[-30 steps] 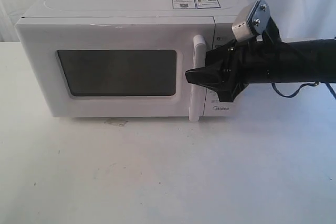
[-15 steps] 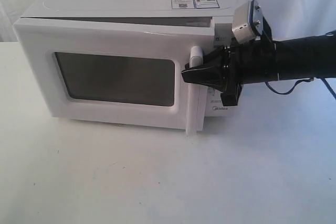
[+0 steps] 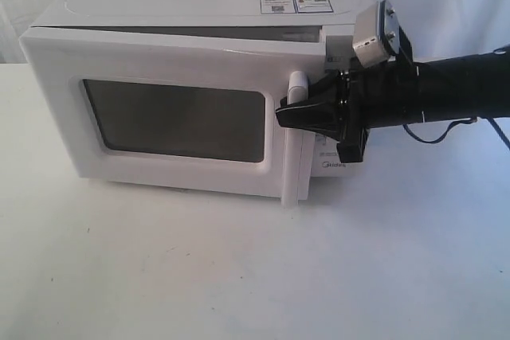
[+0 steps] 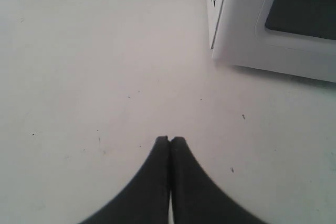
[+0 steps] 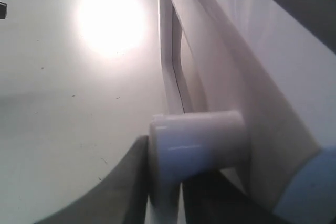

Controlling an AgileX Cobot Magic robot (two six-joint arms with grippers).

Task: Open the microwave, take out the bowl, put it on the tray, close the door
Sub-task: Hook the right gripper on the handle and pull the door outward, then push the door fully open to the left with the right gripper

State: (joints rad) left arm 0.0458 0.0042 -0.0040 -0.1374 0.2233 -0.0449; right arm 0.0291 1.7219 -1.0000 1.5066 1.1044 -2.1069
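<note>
Microwave (image 3: 199, 5): back of the white table (image 3: 239, 276), front toward the exterior camera.
Door (image 3: 175, 61): hinged at left, ajar; right edge stands off the body, wedge gap along the top.
Handle (image 3: 293, 173): long axis upright, at the door's right edge.
Right gripper (image 3: 288, 113): comes in from the right, fingers clamped across the upper handle.
Left gripper (image 4: 169, 141): fingers pressed together, empty, over bare table near the microwave's corner.
Room: bare table in front of the door.

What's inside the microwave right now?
Can't tell. The door is only ajar, the right hand gripping its handle. The window is dark and the gap along the top shows only shadow, so any bowl inside the microwave is hidden.
</note>
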